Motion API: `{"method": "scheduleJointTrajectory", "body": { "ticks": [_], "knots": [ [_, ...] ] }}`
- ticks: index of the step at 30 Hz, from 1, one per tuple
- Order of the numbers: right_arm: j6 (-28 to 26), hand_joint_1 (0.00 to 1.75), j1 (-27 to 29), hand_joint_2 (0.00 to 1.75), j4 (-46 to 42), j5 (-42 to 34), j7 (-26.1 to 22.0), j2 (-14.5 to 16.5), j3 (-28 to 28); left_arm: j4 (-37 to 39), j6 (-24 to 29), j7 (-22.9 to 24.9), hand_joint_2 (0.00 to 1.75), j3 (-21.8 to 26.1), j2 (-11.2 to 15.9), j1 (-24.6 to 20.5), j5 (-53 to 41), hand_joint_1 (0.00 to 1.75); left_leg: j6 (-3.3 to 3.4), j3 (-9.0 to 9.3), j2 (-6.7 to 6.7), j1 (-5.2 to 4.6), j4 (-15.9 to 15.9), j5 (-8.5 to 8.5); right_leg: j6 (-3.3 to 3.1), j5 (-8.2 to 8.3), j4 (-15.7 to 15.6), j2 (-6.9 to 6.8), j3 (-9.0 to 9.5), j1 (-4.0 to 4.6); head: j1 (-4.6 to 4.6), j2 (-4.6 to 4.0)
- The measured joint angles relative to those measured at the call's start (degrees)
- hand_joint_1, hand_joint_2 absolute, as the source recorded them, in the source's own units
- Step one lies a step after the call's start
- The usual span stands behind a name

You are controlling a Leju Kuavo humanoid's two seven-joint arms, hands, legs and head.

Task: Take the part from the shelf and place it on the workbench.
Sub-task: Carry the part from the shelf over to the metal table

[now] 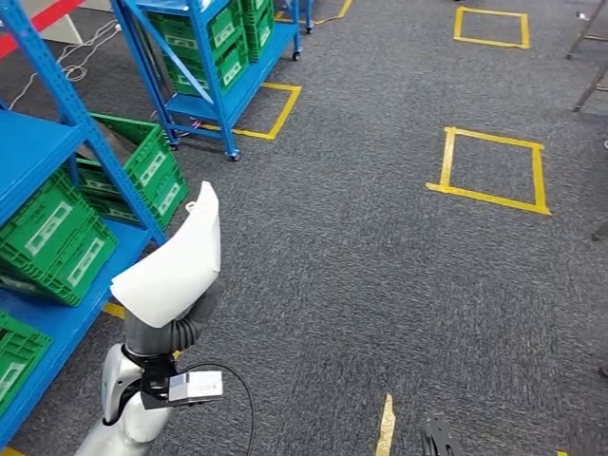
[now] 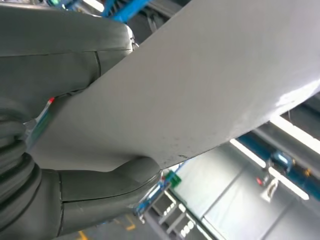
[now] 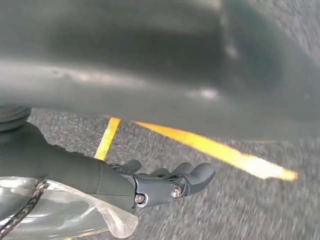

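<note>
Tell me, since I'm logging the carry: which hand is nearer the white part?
Left. The left hand holds the white part from beneath; the right hand hangs over the carpet, apart from it.

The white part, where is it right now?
In the head view, the white part sits lower left, held up by the left hand above the grey carpet, beside the blue shelf with green crates.

blue shelf (image 1: 43, 152) with green crates (image 1: 53, 237) close on the left; open carpet (image 1: 358, 266) ahead and right
</note>
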Motion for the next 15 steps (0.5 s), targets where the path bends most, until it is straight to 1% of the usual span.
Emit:
{"method": "scheduleJointTrajectory", "body": {
  "ticks": [1, 2, 3, 4, 5, 6, 7, 8, 9, 10, 11, 12, 13, 14, 15],
  "knots": [
    [0.2, 0.0, -0.3, 0.0, 0.6, 0.1, -0.1, 0.1, 0.0, 0.1, 0.0, -0.1, 1.75, 0.3, 0.3, 0.5, 0.0, 1.75, 0.07, -1.49, -0.29, -0.01, 3.1, -0.9, -0.05, 0.02, 0.0, 0.93, -0.02, 0.08, -0.01, 0.0],
    [0.3, 0.0, -0.4, 0.0, 1.1, 0.1, -0.1, 0.2, 0.0, 0.1, 0.0, -0.2, 1.75, 0.5, 0.6, 0.9, 0.0, 1.75, 0.2, -2.2, -0.42, -0.02, 4.2, -0.66, -0.07, 0.04, 0.0, 1.8, -0.02, 0.16, -0.02, 0.0],
    [0.4, 0.0, -0.4, 0.0, 1.4, 0.1, -0.1, 0.3, 0.0, 0.1, 0.0, -0.2, 1.75, 0.7, 0.8, 1.1, 0.0, 1.75, 0.39, -1.93, -0.57, -0.02, 3.1, 0.73, -0.07, 0.04, 0.1, 2.63, 0.0, 0.22, -0.02, 0.0],
    [0.5, 0.0, -0.4, 0.0, 1.7, 0.1, -0.1, 0.4, 0.0, 0.2, 0.0, -0.2, 1.75, 0.7, 0.9, 1.2, 0.0, 1.75, 0.64, -0.74, -0.99, -0.03, 0.0, 2.95, -0.06, 0.04, 0.2, 3.43, 0.04, 0.25, -0.02, 0.0],
    [0.5, 0.0, -0.5, 0.0, 1.9, 0.1, -0.1, 0.5, 0.0, 0.2, 0.0, -0.3, 1.75, 0.8, 1.0, 1.2, 0.0, 1.75, 0.93, 0.94, -2.13, 0.0, -4.0, 5.15, -0.03, 0.04, 0.3, 4.2, 0.04, 0.22, 0.0, 0.0],
    [0.5, 0.0, -0.6, 0.0, 2.0, 0.1, -0.2, 0.6, 0.0, 0.2, 0.0, -0.3, 1.75, 0.8, 1.1, 1.2, 0.0, 1.75, 1.15, 2.48, -3.32, 0.07, -7.7, 6.79, 0.1, 0.04, 0.4, 4.98, -0.04, 0.26, 0.03, 0.0],
    [0.6, 0.0, -0.8, 0.0, 2.2, 0.2, -0.2, 0.7, 0.0, 0.2, 0.0, -0.3, 1.75, 0.9, 1.1, 1.3, -0.1, 1.75, 1.28, 3.55, -4.33, 0.09, -10.2, 7.64, 0.33, 0.1, 0.5, 5.68, -0.25, 0.21, 0.02, 0.0],
    [0.5, 0.0, -0.9, 0.0, 2.3, 0.2, -0.2, 0.8, 0.0, 0.2, 0.0, -0.3, 1.75, 0.9, 1.2, 1.3, -0.1, 1.75, 1.35, 4.05, -4.95, 0.07, -11.4, 7.78, 0.67, 0.19, 0.6, 6.32, -0.52, 0.1, 0.03, 0.0],
    [0.5, 0.0, -0.9, 0.0, 2.5, 0.2, -0.3, 0.8, 0.0, 0.2, 0.0, -0.3, 1.75, 1.0, 1.3, 1.3, -0.1, 1.75, 1.39, 4.09, -4.71, 0.0, -11.7, 7.71, 1.1, 0.35, 0.6, 6.91, -0.8, 0.01, 0.02, 0.0],
    [0.5, 0.0, -0.8, 0.0, 2.7, 0.2, -0.3, 0.8, 0.0, 0.2, 0.0, -0.3, 1.75, 1.0, 1.3, 1.3, -0.1, 1.75, 1.55, 4.12, -4.17, -0.01, -12.0, 7.79, 1.51, 0.49, 0.5, 7.36, -1.12, -0.11, 0.03, 0.0],
    [0.5, 0.0, -0.7, 0.0, 2.8, 0.2, -0.3, 0.8, 0.0, 0.2, 0.0, -0.3, 1.75, 1.0, 1.3, 1.3, -0.1, 1.75, 1.82, 4.18, -3.51, 0.05, -12.3, 8.0, 1.81, 0.33, 0.7, 6.83, -1.5, -0.1, 0.07, 0.0],
    [0.5, 0.0, -0.7, 0.0, 3.0, 0.2, -0.3, 0.8, 0.0, 0.2, 0.0, -0.4, 1.75, 1.0, 1.3, 1.3, -0.1, 1.75, 2.12, 4.23, -2.82, 0.12, -12.6, 8.23, 2.04, -0.33, 1.6, 5.46, -2.18, -0.01, 0.21, 0.0],
    [0.5, 0.0, -0.8, 0.0, 3.1, 0.2, -0.3, 0.9, 0.0, 0.2, 0.0, -0.4, 1.75, 1.0, 1.3, 1.3, -0.1, 1.75, 2.38, 4.25, -2.05, 0.19, -12.9, 8.42, 2.25, -1.61, 3.7, 3.63, -3.39, 0.1, 0.37, 0.0],
    [0.5, 0.0, -0.9, 0.0, 3.1, 0.2, -0.3, 0.9, 0.0, 0.2, 0.0, -0.4, 1.75, 1.0, 1.3, 1.3, -0.1, 1.75, 2.51, 4.22, -1.24, 0.12, -12.9, 8.48, 2.43, -3.41, 7.1, 1.61, -5.05, 0.12, 0.5, 0.0],
    [0.6, 0.0, -1.0, 0.0, 3.2, 0.3, -0.3, 0.9, 0.0, 0.2, 0.0, -0.3, 1.75, 1.1, 1.3, 1.4, -0.2, 1.75, 2.59, 4.13, -0.45, 0.04, -12.9, 8.49, 2.66, -5.28, 11.2, 0.43, -7.02, 0.06, 0.65, 0.0]
  ]
}}
